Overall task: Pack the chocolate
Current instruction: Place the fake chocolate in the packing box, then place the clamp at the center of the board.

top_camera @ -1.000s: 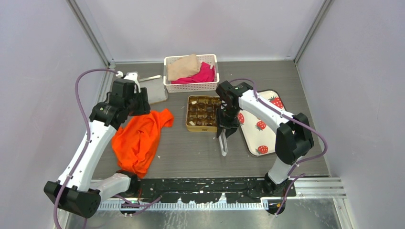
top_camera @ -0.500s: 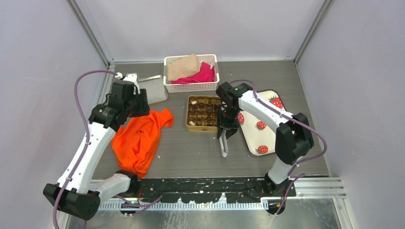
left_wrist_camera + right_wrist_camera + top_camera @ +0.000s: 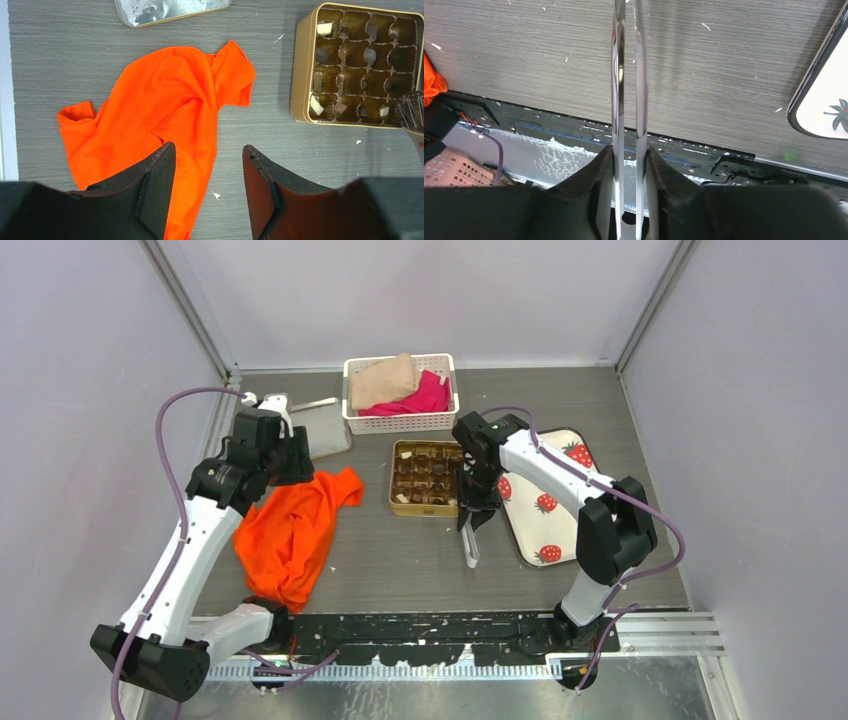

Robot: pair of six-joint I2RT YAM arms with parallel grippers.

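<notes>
The chocolate (image 3: 369, 55) lies as several small dark and cream-white pieces in the brown compartments of a gold square tin (image 3: 395, 480), which also shows in the left wrist view (image 3: 300, 75). My right gripper (image 3: 470, 512) hangs just off the tin's near right corner. It is shut (image 3: 629, 150) on a pair of metal tongs (image 3: 640, 75), whose arms point toward the near table edge (image 3: 468, 545). My left gripper (image 3: 288, 455) is open and empty (image 3: 210, 147). It hovers over an orange shirt (image 3: 165, 110), left of the tin.
The orange shirt (image 3: 290, 530) lies crumpled at centre left. A white basket (image 3: 400, 423) with cloths stands behind the tin. A metal lid (image 3: 325, 435) lies at the back left. A white strawberry tray (image 3: 545, 525) lies right of the tin.
Almost nothing has moved. My right gripper with the tongs has closed a little by the tin's corner, and the left arm holds its place.
</notes>
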